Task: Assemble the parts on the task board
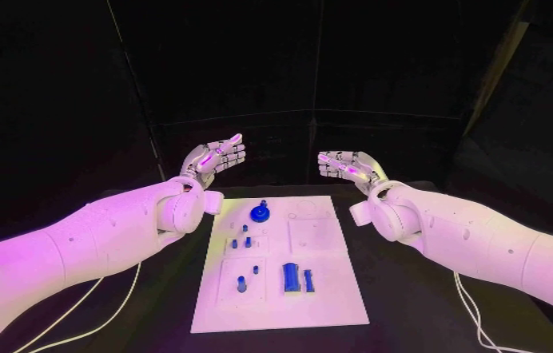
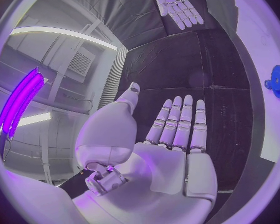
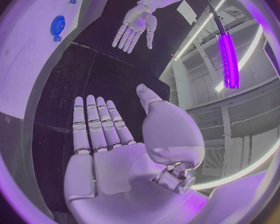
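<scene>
One task board (image 1: 323, 289), white, flat in the middle of the black table (image 1: 391, 305). Blue parts on it, counted from the head view: one round knobbed part (image 1: 261, 209) at the far end, three small pegs (image 1: 245, 228) (image 1: 235, 243) (image 1: 248, 241) below it, two pegs (image 1: 241, 283) in the near left recess, one wide block (image 1: 292, 278) and one narrow bar (image 1: 309, 282) side by side in the near middle. Eight total; some are too small to be sure.

My left hand (image 1: 214, 160) and my right hand (image 1: 348, 165) are both raised beyond the board's far edge, palms facing each other, well apart. Fingers straight and close together, thumbs out, holding nothing, touching nothing.

Black backdrop behind the table. Cables (image 1: 86, 309) trail on the table on both sides.
</scene>
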You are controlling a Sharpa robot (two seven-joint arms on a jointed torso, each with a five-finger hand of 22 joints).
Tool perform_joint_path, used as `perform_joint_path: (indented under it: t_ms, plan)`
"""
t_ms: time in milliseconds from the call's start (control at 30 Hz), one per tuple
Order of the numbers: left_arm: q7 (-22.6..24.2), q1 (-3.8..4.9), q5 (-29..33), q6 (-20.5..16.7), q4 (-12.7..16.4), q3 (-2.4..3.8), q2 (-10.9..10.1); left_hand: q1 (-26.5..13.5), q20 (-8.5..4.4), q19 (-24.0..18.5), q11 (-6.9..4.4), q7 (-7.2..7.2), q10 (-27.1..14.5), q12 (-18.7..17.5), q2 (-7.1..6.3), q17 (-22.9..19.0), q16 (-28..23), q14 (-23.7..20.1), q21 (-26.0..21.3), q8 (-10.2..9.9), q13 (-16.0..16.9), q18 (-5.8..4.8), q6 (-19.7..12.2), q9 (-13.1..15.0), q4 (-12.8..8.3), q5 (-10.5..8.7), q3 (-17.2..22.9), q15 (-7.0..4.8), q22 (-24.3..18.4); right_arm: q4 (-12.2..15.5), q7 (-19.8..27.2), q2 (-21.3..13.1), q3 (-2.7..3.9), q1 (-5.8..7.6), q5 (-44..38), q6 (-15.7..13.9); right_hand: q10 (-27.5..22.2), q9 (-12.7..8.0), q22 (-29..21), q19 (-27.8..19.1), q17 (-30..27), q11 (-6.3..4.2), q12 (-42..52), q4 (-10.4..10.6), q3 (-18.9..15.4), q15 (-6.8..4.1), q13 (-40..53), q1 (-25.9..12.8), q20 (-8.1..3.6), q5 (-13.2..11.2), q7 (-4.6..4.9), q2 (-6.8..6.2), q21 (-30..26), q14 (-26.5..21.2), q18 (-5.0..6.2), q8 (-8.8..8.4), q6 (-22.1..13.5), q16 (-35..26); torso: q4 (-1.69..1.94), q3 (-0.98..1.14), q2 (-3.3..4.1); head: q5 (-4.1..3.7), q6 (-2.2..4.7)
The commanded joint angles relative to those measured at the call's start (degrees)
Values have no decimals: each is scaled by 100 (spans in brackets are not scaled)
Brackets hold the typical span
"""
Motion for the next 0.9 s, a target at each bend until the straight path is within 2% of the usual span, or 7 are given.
perform_joint_path:
  t_ms: [33,100,267,300,400,467,900]
  plan:
    - [59,-74,-103,-549,327,48,-110,-1684,-359,-904,-217,-238,-1282,-237,-15,-495,-271,-1202,-214,-178,-93,-264,-1242,-97,39,-101,-197,-200,-321,347,149,-111,12,-21,317,-514,-1379,-199,-99,-1131,-230,-205,-441,-91,-316,-503,-114,-1772,-330,-300,-264,65,-328,-1413,-258,-110,-1238,-120,182,68,118,-25,72]
    - [77,-139,-141,-821,597,96,-198,-1959,-419,-1053,-252,-278,-1492,-277,-15,-495,-315,-1399,-246,-178,-93,-313,-1445,-97,39,-101,-621,-628,-373,620,208,-222,16,-46,465,-759,-1599,-611,-99,-1312,-269,-637,-441,-91,-367,-503,-114,-2054,-382,-349,-305,65,-379,-1638,-315,-110,-1436,-120,220,82,142,-31,93]
    - [140,-365,-271,-1769,1535,261,-503,-2610,-559,-1402,-681,-748,-1986,-742,-15,-495,-416,-1862,-664,-178,-93,-375,-1925,-97,39,-101,-621,-628,-497,1575,415,-615,31,-134,983,-1617,-2125,-611,-99,-1743,-718,-637,-441,-91,-483,-503,-114,-2729,-509,-462,-408,65,-502,-2179,-378,-110,-1910,-120,235,87,151,-34,101]
    - [150,-403,-293,-1927,1692,288,-554,-2719,-580,-1461,-681,-748,-2070,-742,-15,-495,-430,-1942,-664,-178,-93,-375,-2003,-97,39,-101,-621,-628,-519,1740,451,-683,33,-149,1073,-1766,-2209,-611,-99,-1811,-718,-637,-441,-91,-499,-503,-114,-2837,-529,-479,-817,65,-522,-2265,-378,-110,-1985,-120,235,87,151,-34,101]
    - [178,-503,-351,-2351,2112,362,-691,-2974,-636,-1596,-681,-748,-2264,-742,-15,-495,-842,-2122,-664,-178,-93,-838,-2193,-97,39,-101,-621,-628,-567,2188,548,-867,40,-190,1316,-2168,-2417,-611,-99,-1982,-718,-637,-441,-91,-546,-503,-114,-3101,-577,-524,-817,65,-570,-2475,-842,-110,-2170,-120,235,87,151,-34,101]
    - [196,-567,-387,-2619,2377,409,-777,-3211,-686,-1725,-681,-748,-2445,-742,-15,-495,-842,-2293,-664,-178,-93,-838,-2366,-97,39,-101,-621,-628,-1004,2476,611,-985,45,-216,1472,-2426,-2600,-611,-99,-2131,-718,-637,-441,-91,-975,-503,-114,-3342,-1024,-931,-817,65,-1008,-2667,-842,-110,-2337,-120,235,87,151,-34,101]
    - [220,-655,-438,-2989,2744,473,-896,-4073,-1125,-2178,-681,-748,-3101,-742,-15,-495,-842,-2905,-664,-178,-93,-838,-3004,-97,39,-101,-621,-628,-1004,2912,705,-1164,52,-256,1709,-2818,-3293,-611,-99,-2695,-718,-637,-441,-91,-975,-503,-114,-4236,-1024,-931,-817,65,-1008,-3381,-842,-110,-2964,-120,235,87,151,-34,101]
